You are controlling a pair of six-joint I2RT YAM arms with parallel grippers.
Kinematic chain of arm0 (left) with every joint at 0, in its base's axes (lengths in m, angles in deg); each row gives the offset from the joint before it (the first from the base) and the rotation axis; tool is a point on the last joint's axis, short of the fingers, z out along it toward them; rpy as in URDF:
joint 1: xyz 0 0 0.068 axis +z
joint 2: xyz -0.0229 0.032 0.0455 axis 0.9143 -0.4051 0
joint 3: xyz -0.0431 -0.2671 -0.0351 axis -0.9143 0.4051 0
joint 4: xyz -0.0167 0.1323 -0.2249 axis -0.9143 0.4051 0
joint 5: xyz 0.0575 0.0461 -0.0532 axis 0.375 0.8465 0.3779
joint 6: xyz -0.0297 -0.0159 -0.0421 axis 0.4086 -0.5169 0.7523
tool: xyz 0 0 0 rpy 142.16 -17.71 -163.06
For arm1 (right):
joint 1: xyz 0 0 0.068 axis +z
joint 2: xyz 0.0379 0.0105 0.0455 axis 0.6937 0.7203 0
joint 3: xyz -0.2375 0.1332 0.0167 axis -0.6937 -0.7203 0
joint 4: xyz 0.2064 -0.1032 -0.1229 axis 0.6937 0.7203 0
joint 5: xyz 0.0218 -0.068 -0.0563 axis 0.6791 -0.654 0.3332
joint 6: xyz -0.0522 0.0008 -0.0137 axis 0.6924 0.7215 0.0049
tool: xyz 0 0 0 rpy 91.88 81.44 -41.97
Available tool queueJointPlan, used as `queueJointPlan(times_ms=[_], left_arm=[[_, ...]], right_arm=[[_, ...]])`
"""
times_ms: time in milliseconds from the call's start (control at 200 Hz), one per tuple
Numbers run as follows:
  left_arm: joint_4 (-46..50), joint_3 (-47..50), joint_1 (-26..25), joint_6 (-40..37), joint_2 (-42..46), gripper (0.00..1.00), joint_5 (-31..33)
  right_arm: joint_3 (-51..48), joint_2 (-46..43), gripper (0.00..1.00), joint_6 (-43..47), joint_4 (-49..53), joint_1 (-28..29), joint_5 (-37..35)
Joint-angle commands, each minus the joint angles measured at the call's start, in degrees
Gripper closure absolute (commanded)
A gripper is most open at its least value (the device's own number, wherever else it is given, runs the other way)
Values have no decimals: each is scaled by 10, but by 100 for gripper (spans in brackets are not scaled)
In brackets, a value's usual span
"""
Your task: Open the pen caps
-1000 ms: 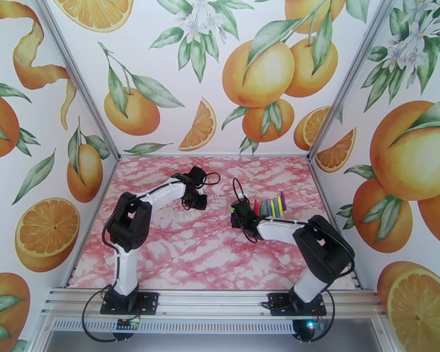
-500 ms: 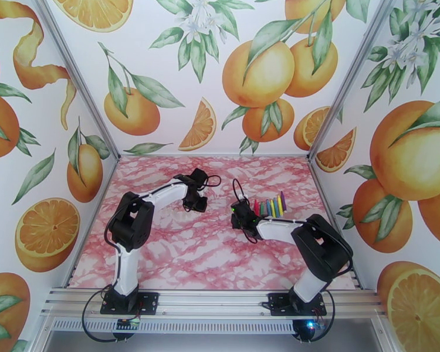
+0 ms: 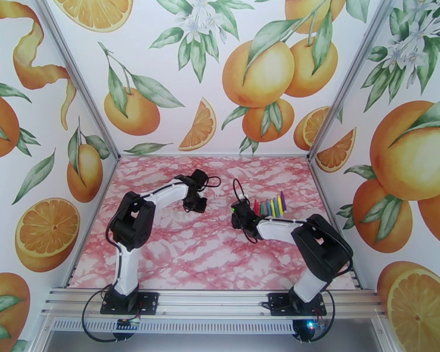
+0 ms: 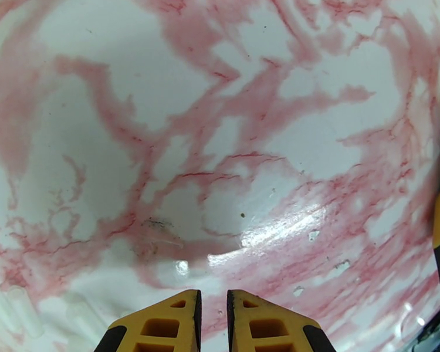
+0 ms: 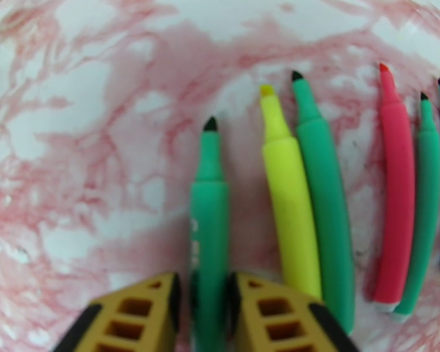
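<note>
Pink-marbled bench [image 3: 179,253]: your left jaws sit slightly parted; your right jaws straddle a green pen [image 5: 208,230], grip impossible to tell.

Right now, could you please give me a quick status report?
Left gripper slightly open, empty. Right gripper straddling green pen, grip unclear. Neighbouring pens show bare tips. Nothing in the way.

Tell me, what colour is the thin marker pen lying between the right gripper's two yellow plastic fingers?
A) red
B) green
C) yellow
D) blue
B: in the right wrist view, the thin green marker pen, its dark tip bare, lies between the fingers of the right gripper, and the thin yellow marker pen lies apart from them on the marbled table.
</note>
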Motion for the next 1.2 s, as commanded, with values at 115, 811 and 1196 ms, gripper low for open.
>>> queueJointPlan(times_ms=[115,811,1196], left_arm=[[9,-21,-3,-3,-12,83,11],[13,-23,-3,-6,-31,75,34],[15,-25,-3,-11,-27,74,40]], right_arm=[[-18,-24,63,16,-24,-3,5],[-44,-66,56,45,-55,-2,15],[-39,-65,54,50,-59,-2,20]])
